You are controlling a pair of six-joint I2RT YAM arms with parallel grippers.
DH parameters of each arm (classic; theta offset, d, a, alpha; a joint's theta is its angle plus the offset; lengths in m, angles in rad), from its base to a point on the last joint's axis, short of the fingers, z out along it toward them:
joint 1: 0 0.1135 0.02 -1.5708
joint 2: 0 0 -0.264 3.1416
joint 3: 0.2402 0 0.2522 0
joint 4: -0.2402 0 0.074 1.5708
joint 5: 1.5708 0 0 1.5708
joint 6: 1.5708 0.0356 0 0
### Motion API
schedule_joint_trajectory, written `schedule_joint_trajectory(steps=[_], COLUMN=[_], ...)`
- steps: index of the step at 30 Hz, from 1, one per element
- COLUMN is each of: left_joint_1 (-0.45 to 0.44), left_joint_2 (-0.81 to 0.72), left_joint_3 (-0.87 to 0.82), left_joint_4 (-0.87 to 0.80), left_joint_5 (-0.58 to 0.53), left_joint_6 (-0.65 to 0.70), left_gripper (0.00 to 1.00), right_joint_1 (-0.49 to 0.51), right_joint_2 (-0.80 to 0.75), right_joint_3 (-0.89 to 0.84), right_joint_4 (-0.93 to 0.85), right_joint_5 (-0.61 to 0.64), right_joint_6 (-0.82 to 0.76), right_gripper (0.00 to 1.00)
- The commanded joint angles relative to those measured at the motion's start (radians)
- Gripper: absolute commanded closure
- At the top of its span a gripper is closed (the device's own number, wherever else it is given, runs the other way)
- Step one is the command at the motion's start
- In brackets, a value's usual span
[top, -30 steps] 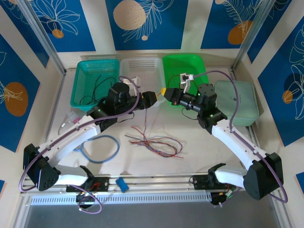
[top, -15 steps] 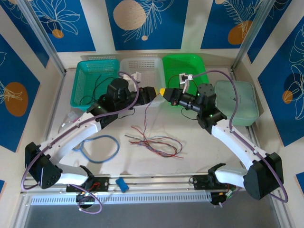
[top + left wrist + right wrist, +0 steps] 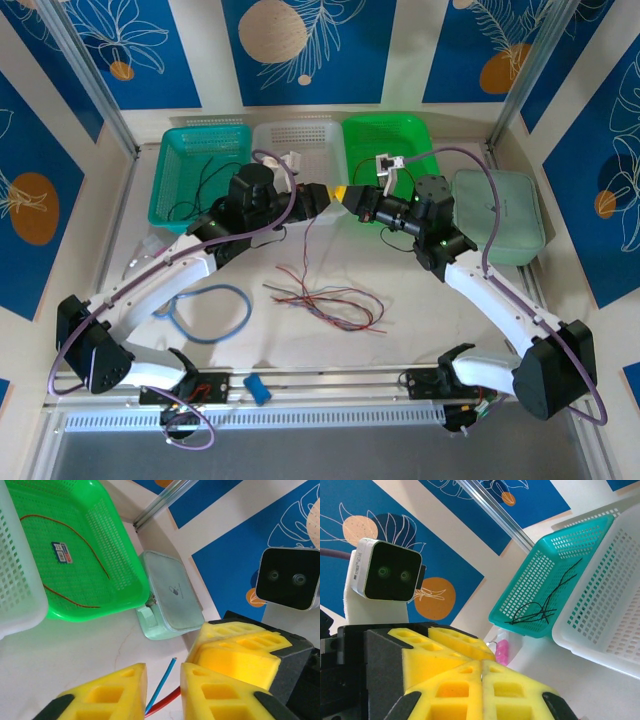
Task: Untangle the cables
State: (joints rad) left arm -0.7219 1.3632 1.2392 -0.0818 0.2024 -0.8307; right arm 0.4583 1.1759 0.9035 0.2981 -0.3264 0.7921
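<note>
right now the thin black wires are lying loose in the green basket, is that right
Not quite. The thin black wires are lying loose in the teal basket, not a green one. The right wrist view shows them on its mesh floor.
</note>
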Motion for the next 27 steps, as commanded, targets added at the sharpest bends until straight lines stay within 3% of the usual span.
schedule_joint_trajectory(steps=[1,5,14,19,27], left_joint_1=[0.011,0.010,0.011,0.011,0.012], left_joint_2=[0.005,0.002,-0.014,-0.018,-0.021], left_joint_3=[0.022,0.022,0.010,0.009,0.008], left_joint_4=[0.028,0.028,0.029,0.027,0.026], left_joint_5=[0.011,0.004,-0.024,-0.026,-0.026], left_joint_6=[-0.002,0.001,0.001,-0.002,-0.004], left_gripper=[0.84,1.00,1.00,1.00,1.00], right_joint_1=[0.006,0.005,0.003,0.000,-0.001], right_joint_2=[0.001,0.001,-0.001,-0.001,0.005], right_joint_3=[0.039,0.038,0.030,0.019,0.013], right_joint_4=[0.004,0.003,-0.002,-0.008,-0.007], right_joint_5=[-0.013,-0.013,-0.016,-0.011,-0.021], right_joint_6=[-0.015,-0.016,-0.011,-0.001,0.011], right_gripper=[1.00,1.00,1.00,0.79,0.73])
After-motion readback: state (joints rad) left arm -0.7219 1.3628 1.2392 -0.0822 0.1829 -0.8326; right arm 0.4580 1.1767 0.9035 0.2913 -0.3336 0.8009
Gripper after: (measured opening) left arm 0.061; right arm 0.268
